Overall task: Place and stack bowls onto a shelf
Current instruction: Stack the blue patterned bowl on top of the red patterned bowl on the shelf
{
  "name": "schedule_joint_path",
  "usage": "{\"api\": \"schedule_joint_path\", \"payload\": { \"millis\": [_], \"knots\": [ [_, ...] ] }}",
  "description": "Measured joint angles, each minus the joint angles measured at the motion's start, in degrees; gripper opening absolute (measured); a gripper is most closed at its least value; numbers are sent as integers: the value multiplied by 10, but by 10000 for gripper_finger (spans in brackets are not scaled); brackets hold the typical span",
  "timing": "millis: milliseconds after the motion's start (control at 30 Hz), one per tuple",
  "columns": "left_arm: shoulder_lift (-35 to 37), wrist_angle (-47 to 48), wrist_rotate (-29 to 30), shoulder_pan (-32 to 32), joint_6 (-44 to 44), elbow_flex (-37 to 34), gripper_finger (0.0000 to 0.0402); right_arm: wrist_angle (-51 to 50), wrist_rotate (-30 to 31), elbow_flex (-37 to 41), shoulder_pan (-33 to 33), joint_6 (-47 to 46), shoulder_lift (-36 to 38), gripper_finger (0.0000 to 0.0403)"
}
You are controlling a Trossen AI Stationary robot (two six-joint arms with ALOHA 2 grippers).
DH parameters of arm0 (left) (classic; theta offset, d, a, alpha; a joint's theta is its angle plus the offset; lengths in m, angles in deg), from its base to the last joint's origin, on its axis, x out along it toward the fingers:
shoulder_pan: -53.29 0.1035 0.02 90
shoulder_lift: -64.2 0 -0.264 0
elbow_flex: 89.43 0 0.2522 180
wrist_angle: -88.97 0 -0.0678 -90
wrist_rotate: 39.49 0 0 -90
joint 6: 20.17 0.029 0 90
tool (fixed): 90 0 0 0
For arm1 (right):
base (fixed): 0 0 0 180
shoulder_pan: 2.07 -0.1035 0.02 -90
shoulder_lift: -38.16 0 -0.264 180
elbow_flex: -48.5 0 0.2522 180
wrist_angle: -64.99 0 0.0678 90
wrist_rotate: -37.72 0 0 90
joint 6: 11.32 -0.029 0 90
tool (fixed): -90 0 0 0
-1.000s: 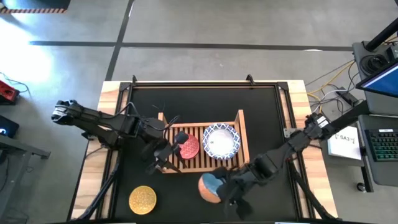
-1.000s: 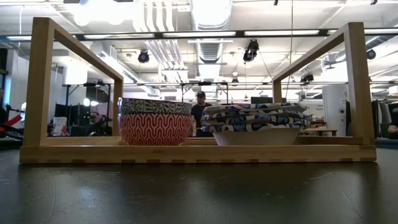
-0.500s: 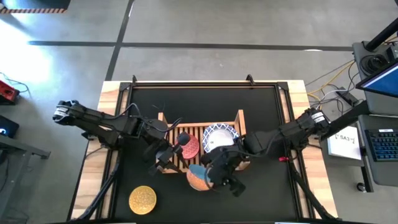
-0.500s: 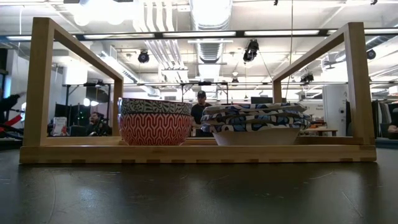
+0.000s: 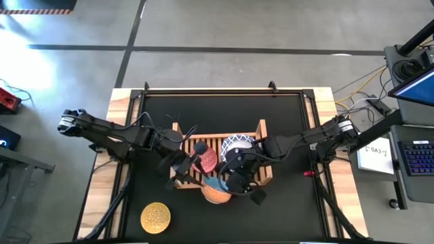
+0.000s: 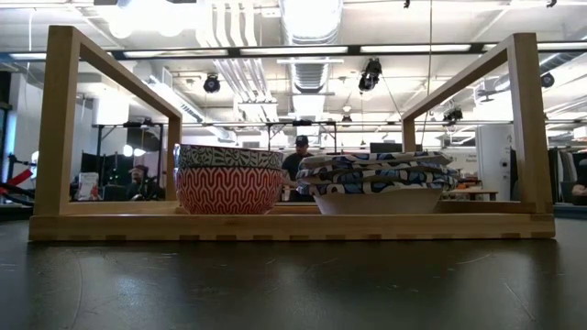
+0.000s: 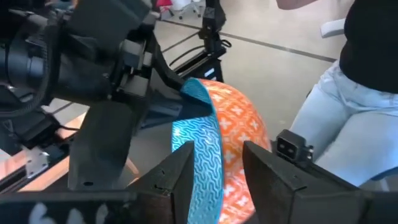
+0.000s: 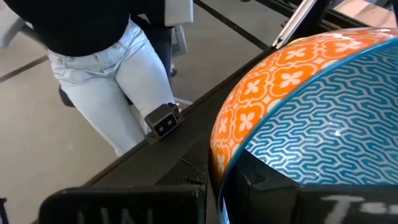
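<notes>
My right gripper is shut on a small bowl, light blue inside and orange outside, just off the near wall of the wooden shelf. My left gripper is open beside the bowl's left; in the left wrist view the bowl shows between its fingers, and I cannot tell if they touch. On the shelf's base a red bowl holds a grey-blue one, and the white blue-rimmed bowls sit nested. A yellow bowl rests on the table. My right gripper holds the light blue bowl by its rim, one finger inside the bowl and the other outside against the orange wall. The fingers come from the table's right. The bowl is lifted clear and tipped on its side, its opening turned toward my right gripper.
The shelf's raised side walls flank the two stacks. The black mat lies bare beyond the shelf. A person in jeans sits past the table's edge. A desk with keyboard is to the right.
My right gripper has carried the light blue bowl from the near right of the mat leftward and toward the shelf's near wall, close to my left gripper. The bowl has tipped further onto its side. The left arm has barely shifted.
</notes>
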Motion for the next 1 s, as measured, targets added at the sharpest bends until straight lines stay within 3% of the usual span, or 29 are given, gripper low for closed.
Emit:
{"api": "schedule_joint_path", "payload": {
  "millis": [467,767,1000],
  "knots": [
    [-15,0,3,0,-8,0,208,-17,0,0,34,41,0,13],
    [-25,4,4,0,-14,0,205,-41,-30,0,47,46,0,13],
    [-26,-5,8,0,-74,0,195,-48,-42,0,55,20,0,13]
  ]
}}
